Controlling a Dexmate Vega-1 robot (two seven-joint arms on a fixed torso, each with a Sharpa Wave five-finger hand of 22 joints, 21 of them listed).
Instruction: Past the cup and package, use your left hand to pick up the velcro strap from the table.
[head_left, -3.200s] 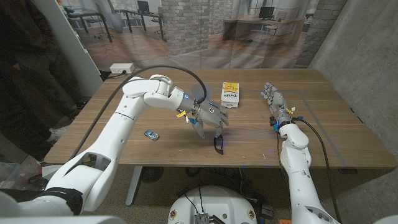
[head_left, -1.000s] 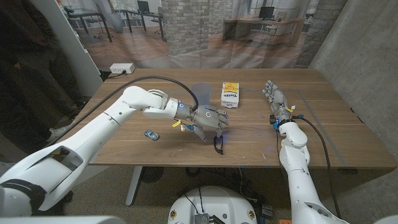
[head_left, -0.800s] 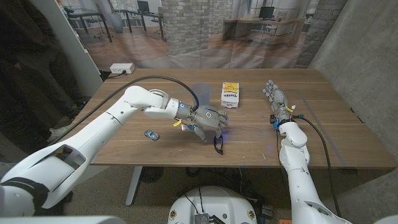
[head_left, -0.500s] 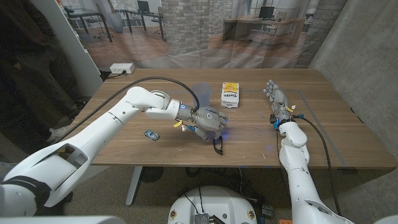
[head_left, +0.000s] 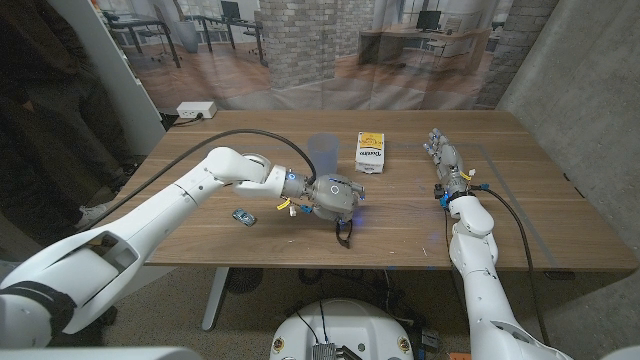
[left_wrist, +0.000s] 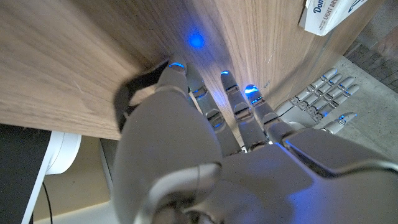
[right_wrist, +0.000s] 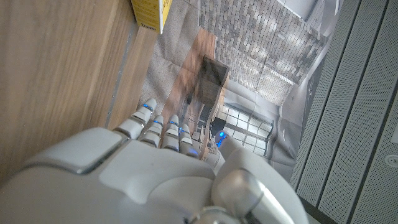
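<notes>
**A:** Velcro strap (head_left: 345, 232) first, then sweep the table left to right. What's out on the left?

**B:** A small blue object (head_left: 242, 215) lies on the wooden table (head_left: 560, 225) near the left forearm, well apart from the strap. Next comes the left hand (head_left: 331, 194), over the middle of the table somewhat towards the near side. Its fingers (left_wrist: 238, 118) are drawn in, and the black strap is pinched at its top by the thumb side, with a loop hanging below the hand towards the table edge. I cannot tell whether the loop's low end touches the wood.

**A:** How will it handle?

**B:** Light and limp, I'd judge: thin webbing that droops under its own weight. Nothing fragile, and the fuzzy face should not slip much. A floppy loop could snag on the edge or slide through a loose pinch, so the hold wants to sit across the band's flat width, not its edge.

**A:** And beyond the hand?

**B:** A faint translucent cup (head_left: 322, 153) stands just behind it, and the yellow-and-white package (head_left: 371, 153) lies just right of that. Both sit apart from the strap.

**A:** The right side?

**B:** The right hand (head_left: 441, 160) waits near the far right, fingers straight and close together, holding nothing.
</notes>
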